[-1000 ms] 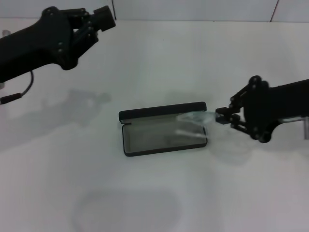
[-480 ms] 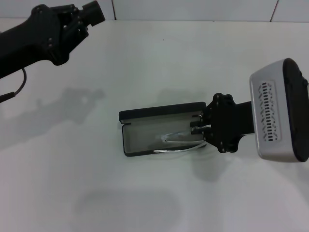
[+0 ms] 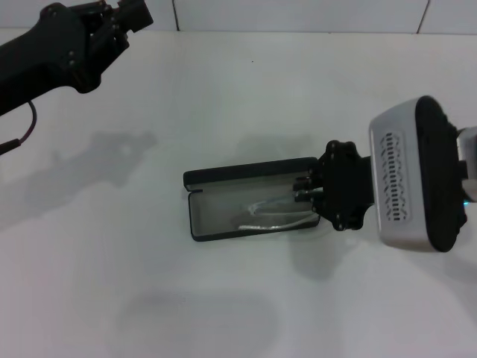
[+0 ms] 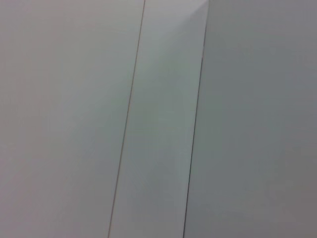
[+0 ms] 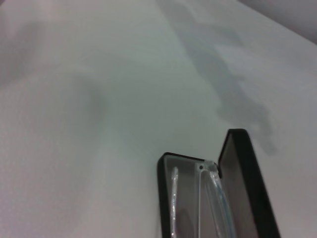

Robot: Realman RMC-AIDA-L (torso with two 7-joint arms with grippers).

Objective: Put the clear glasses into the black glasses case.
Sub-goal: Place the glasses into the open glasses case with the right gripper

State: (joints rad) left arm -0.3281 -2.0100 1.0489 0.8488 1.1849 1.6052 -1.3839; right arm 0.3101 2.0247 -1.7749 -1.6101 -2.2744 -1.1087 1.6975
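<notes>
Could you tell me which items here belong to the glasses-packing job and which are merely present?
Part of the job:
clear glasses, held by the right gripper over the case
black glasses case, lid open
right gripper, at the case's end

Merely present:
left gripper, raised at the far left
white table

The black glasses case (image 3: 250, 200) lies open on the white worktop (image 3: 223, 97), a slim rectangle with rounded corners, its long side running left to right across the head view. Its lid stands raised along the far long edge, and the tray shows a pale grey lining. The clear glasses (image 3: 272, 216), held by the right gripper over the tray, are fully transparent, showing mostly as thin bright lines against the lining, toward the right half of the case. In the right wrist view the case (image 5: 242, 183) is seen end-on, the lid upright along one side, and the glasses (image 5: 210, 198) stretch lengthwise along the tray.
</notes>
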